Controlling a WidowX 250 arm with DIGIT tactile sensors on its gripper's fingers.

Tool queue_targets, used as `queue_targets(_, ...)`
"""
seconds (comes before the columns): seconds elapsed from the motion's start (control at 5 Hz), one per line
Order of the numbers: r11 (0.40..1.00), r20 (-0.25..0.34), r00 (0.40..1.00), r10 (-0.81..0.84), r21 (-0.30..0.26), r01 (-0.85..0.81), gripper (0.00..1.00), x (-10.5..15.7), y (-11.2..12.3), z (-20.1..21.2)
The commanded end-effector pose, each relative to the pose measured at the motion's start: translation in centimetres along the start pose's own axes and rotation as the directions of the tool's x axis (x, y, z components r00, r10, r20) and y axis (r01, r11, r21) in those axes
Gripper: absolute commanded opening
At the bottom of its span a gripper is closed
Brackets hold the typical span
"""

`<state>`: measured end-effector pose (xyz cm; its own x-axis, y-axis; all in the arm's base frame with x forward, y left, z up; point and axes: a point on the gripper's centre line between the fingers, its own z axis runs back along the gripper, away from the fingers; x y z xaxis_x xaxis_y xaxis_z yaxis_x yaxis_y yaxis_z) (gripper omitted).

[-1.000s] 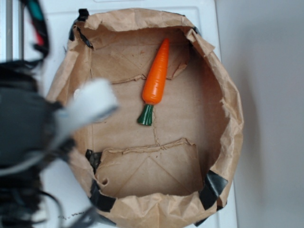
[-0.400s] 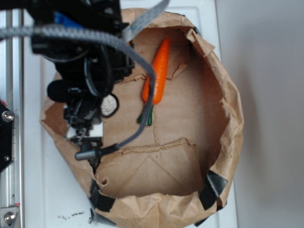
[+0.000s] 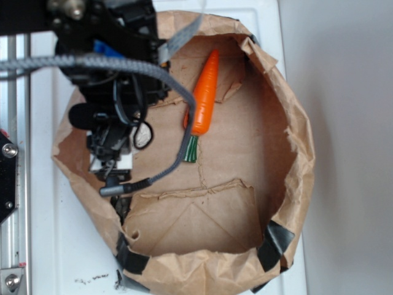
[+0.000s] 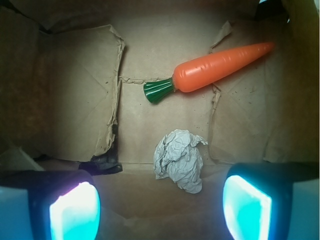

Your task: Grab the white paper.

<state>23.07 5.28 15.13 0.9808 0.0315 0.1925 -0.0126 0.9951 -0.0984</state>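
Note:
The white paper (image 4: 180,160) is a crumpled wad lying on the floor of the brown paper bag (image 4: 70,100); in the exterior view only a sliver of the paper (image 3: 143,135) shows beside the arm. My gripper (image 4: 161,210) hangs above the bag floor, open, with its two glowing cyan pads wide apart and the wad just ahead of the gap, nearer the right pad. Nothing sits between the fingers (image 4: 75,212). In the exterior view the gripper (image 3: 112,161) is over the bag's left side.
An orange toy carrot (image 3: 204,95) with a green stem lies at the bag's middle, also the carrot (image 4: 220,67) beyond the wad. The bag's rolled rim (image 3: 295,153) rings the space. Black tape (image 3: 273,243) holds its corners. A grey cable (image 3: 175,157) droops across the bag.
The arm has swung in from the left and settled over the bag's left side, covering most of the paper; since 0.4 s ago it has shifted slightly up.

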Motion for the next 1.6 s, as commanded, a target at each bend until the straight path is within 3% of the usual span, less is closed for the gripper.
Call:
queue_targets(0.0,1.000,0.029,1.000,-0.007,0.011,0.007,1.00,0.8,-0.2,1.1)
queue_targets(0.2,1.000,0.029,1.000,-0.007,0.011,0.007,1.00,0.8,-0.2,1.1)
queue_targets(0.6,0.997,0.055,0.998,0.013,0.069,-0.017,1.00,3.7,-0.1,-4.3)
queue_targets(1.0,0.993,0.037,0.997,-0.063,0.105,0.059,1.00,6.0,0.1,-8.2)
queue_targets(1.4,0.988,0.033,0.991,-0.128,0.094,0.124,1.00,5.5,0.3,-7.3)
